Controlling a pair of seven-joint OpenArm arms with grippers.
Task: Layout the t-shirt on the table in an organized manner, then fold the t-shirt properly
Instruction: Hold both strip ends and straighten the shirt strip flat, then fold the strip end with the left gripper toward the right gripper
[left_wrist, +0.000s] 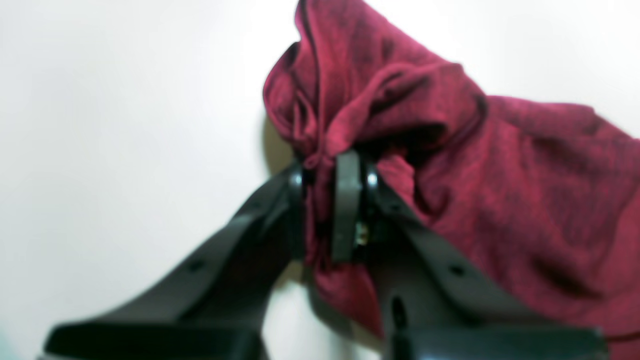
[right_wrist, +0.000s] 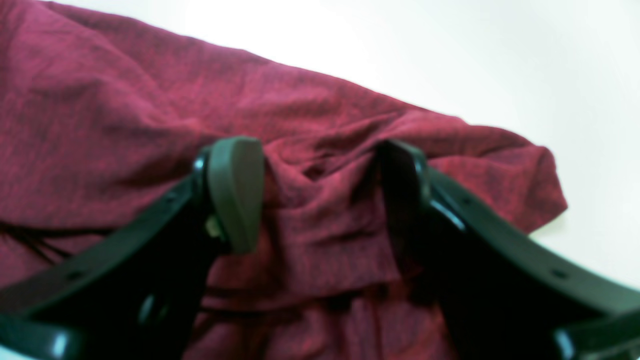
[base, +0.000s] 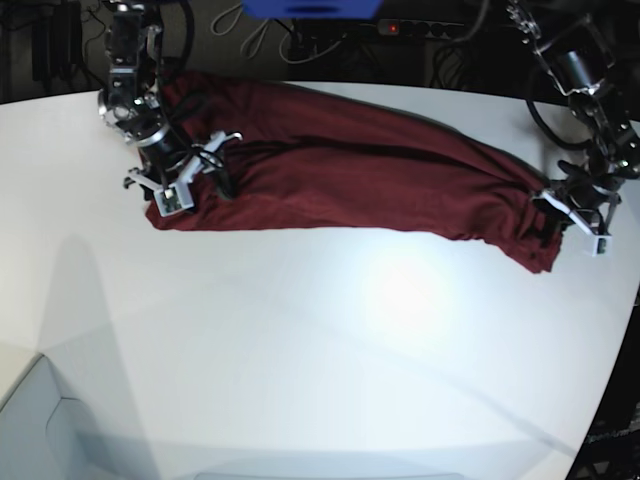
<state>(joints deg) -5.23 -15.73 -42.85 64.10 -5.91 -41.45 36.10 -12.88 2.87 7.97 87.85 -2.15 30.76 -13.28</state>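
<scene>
The dark maroon t-shirt (base: 350, 170) lies stretched in a long wrinkled band across the far half of the white table (base: 350, 350). At the shirt's right end in the base view, my left gripper (base: 562, 218) is shut on a bunched edge of the t-shirt (left_wrist: 450, 175). The left wrist view shows cloth pinched between the two pads of the left gripper (left_wrist: 320, 172). My right gripper (base: 185, 182) is at the shirt's left end. In its own view the right gripper (right_wrist: 320, 192) stands open, fingers held above the t-shirt (right_wrist: 125, 115).
Cables and a power strip (base: 420, 28) run along the dark back edge, beside a blue object (base: 310, 8). The table's curved front edge (base: 330, 470) lies near the bottom. A pale block (base: 40, 420) sits at the lower left.
</scene>
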